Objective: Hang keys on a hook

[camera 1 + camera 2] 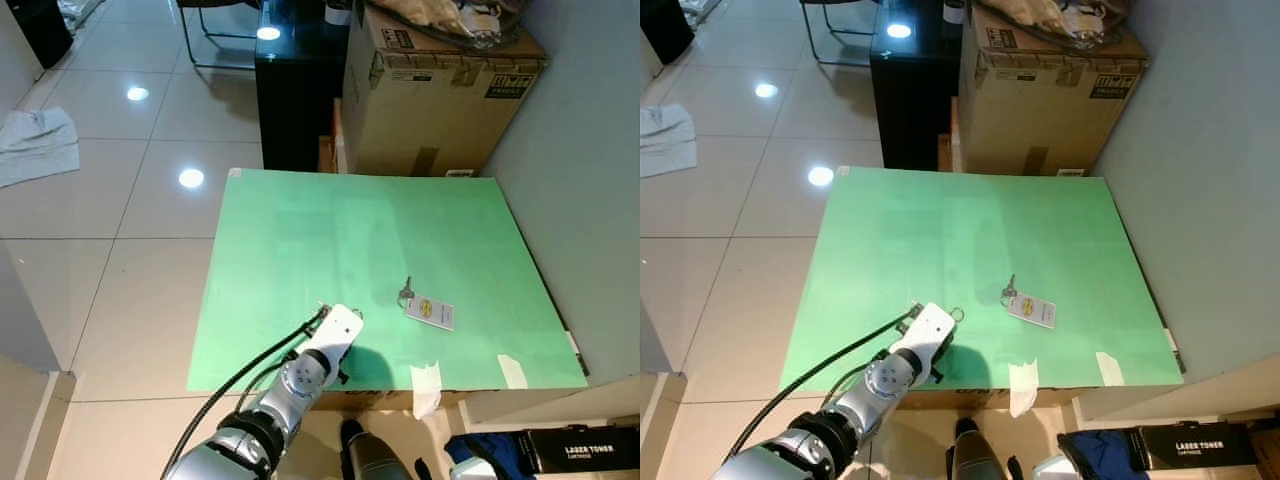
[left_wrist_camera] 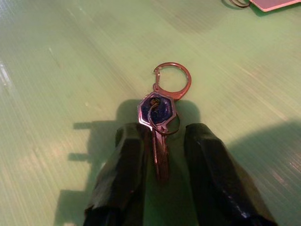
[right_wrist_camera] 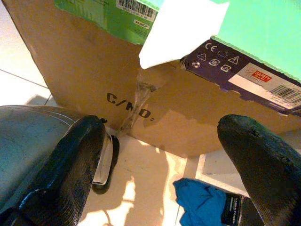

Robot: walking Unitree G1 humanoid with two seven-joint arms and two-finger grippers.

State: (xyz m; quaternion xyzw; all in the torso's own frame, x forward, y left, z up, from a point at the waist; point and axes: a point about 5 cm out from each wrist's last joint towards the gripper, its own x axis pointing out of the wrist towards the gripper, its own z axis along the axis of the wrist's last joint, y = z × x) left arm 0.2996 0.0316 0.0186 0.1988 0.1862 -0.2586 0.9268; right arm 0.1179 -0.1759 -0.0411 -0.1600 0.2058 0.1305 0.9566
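**Green board, one key lying between the left fingers**

Tiled floor surrounds a green board [image 1: 380, 250] laid flat on a carton, and the work sits at its near edge. The left gripper [image 2: 160, 155] is down at the board there, its two black fingers [image 2: 123, 155] set narrowly either side of a key [image 2: 157, 120] with a dark hexagonal head. The shaft lies in the gap and the ring [image 2: 173, 81] points away from the wrist, lying free on the green. That low, flat approach suits a thin thing lying on a hard sheet; whether the pads already pinch the shaft or only bracket it I cannot tell.

A second key with a white tag [image 1: 430, 312] lies further right on the board, well apart from the gripper. No hook can be made out; it would have to be found before anything is hung.

The right gripper [image 3: 164, 141] hangs below the board edge with its fingers spread wide and empty, facing the carton's brown side [image 3: 94, 70] and a blue cloth [image 3: 202, 202] on the floor.

Behind the board stand a large cardboard box [image 1: 440, 90] and a black cabinet [image 1: 295, 90], with a grey wall [image 1: 580, 150] along the right. A grey rag [image 1: 35, 145] lies on the tiles to the far left.
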